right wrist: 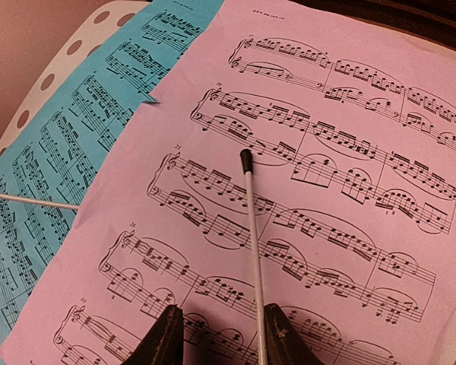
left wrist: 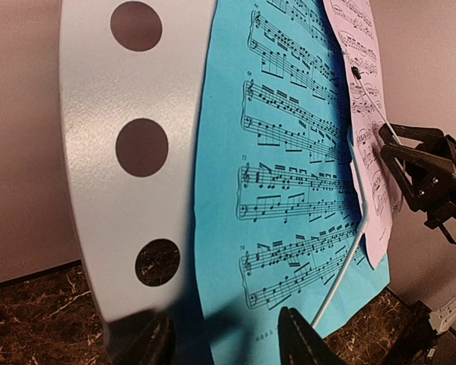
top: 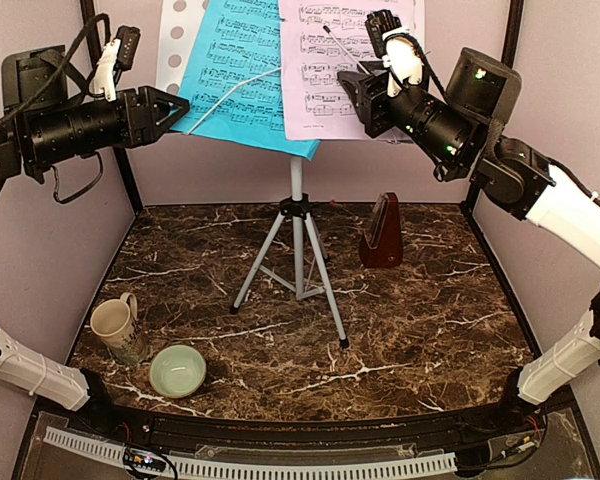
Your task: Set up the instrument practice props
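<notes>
Dark-red metronome point(top: 382, 232) shows only from above; wrist views show left end effector point(left wrist: 225, 338) and right end effector point(right wrist: 223, 334) parted.

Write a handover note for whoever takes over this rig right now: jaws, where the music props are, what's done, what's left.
Left gripper: jaws open at the lower left corner of the stand's white desk, nothing visibly clamped.
Right gripper: jaws open close over the pink page, with the white retaining wire between them.
Props: music stand upright mid-table; blue page and pink page side by side on the desk, pink overlapping blue; metronome upright on the table, right of the stand.
Done: everything is set out.
Left: probably only check that the wires hold the pages, then back both arms off.
</notes>
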Tool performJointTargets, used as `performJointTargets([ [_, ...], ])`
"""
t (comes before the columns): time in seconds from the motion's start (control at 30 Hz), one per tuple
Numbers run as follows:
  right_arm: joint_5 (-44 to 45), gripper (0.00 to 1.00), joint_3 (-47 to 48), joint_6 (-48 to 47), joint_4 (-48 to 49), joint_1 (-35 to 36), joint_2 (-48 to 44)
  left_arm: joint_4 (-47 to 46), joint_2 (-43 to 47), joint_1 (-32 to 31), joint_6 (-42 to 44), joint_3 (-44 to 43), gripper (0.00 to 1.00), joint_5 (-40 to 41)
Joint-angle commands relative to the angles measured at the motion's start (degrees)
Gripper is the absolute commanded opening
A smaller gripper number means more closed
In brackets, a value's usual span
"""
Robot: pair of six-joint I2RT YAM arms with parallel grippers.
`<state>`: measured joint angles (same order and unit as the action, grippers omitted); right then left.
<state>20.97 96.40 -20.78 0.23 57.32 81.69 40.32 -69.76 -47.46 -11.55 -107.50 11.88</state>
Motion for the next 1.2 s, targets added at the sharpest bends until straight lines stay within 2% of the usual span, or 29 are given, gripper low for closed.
performJointTargets([
  [0.0, 0.4, 0.36, -0.33, -0.39, 2.55, -0.02, -0.26, 0.5, -0.4, 0.69, -1.03, 0.27, 0.48, 0.42],
  [0.6, 0.55, 0.21, -1.12, -1.26, 3.1, -0.05, -0.3, -3.96, -4.47, 6.33, -0.65, -3.28, 0.42, -14.72],
  [0.87, 0.53, 0.18, -1.29, -1.4, 3.2, -0.1, -0.32, -4.13, -8.21, 8.49, 0.93, -7.84, 0.42, -18.31],
  [1.17, 0.6, 0.16, -1.27, -1.7, 3.31, -0.09, -0.31, -6.31, -9.0, 11.85, 1.46, -9.03, 0.42, -23.51],
])
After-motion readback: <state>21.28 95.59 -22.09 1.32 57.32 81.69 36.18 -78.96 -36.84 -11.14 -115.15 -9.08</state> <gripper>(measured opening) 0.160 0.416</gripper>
